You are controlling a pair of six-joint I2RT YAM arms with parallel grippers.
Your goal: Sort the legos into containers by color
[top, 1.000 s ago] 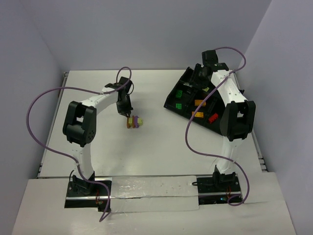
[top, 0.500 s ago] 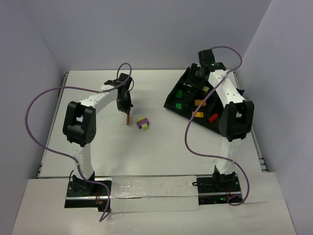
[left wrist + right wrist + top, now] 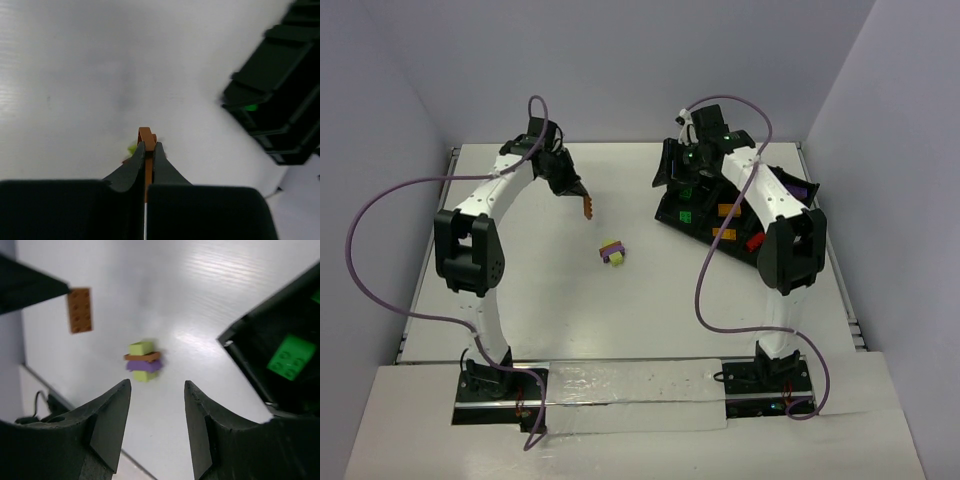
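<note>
A thin orange lego (image 3: pixel 587 207) (image 3: pixel 146 136) (image 3: pixel 80 310) hangs above the table, and my left gripper (image 3: pixel 582 198) (image 3: pixel 148 145) is shut on it. A small cluster of legos (image 3: pixel 612 252) (image 3: pixel 144 361), yellow-green, orange and purple, lies alone on the white table below and to the right of it. The black divided tray (image 3: pixel 672 212) (image 3: pixel 250 335) (image 3: pixel 280 100) sits tilted at the right, its containers holding green (image 3: pixel 686 190) (image 3: pixel 290 357), orange (image 3: pixel 727 210) and red (image 3: pixel 755 240) legos. My right gripper (image 3: pixel 670 168) (image 3: pixel 157 385) hovers open and empty at the tray's left corner, facing the cluster.
Purple cables loop off both arms over the table's sides. Grey walls enclose the table at the back and both sides. A purple piece (image 3: pixel 800 188) shows at the tray's far right edge.
The left gripper pulled the orange lego off the cluster and carried it up and back. The cluster stayed on the table. The right arm swung left from over the tray to its left corner.
</note>
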